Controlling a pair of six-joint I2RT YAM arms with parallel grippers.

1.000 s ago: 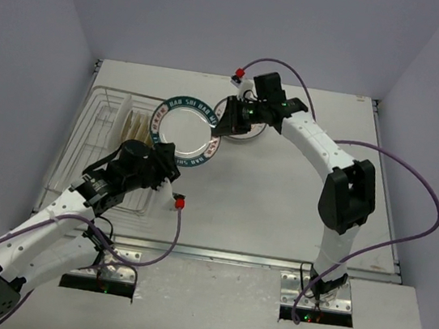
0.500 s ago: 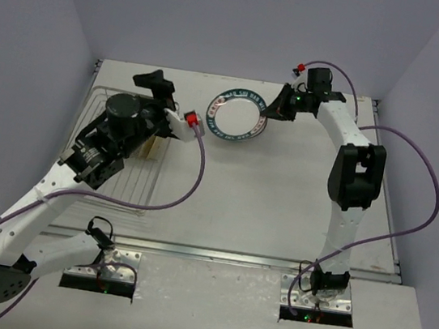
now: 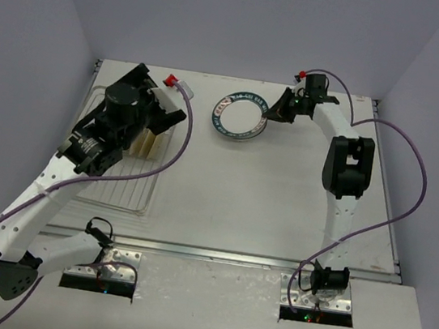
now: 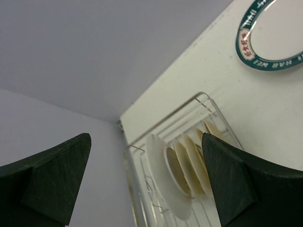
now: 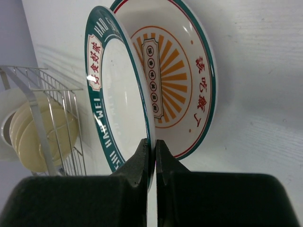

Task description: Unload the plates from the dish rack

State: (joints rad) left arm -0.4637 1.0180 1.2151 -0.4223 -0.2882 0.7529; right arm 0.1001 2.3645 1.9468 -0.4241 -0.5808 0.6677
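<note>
Right fingers [image 5: 141, 163] clenched on a tilted teal-rimmed plate [image 5: 118, 94], orange-centred plate [image 5: 173, 75] behind it on the worktop [image 5: 255, 71], left fingers [image 4: 52, 179] released above cream plates [image 4: 194, 161] in the dish rack [image 3: 129, 193]

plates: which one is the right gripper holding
The teal-rimmed plate with the plain white centre; the right gripper pinches its rim. The orange-sunburst plate sits behind it, ungripped.

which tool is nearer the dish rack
Left. The left tool hovers over the dish rack; the right tool is away to its right, gripping a plate.
</note>
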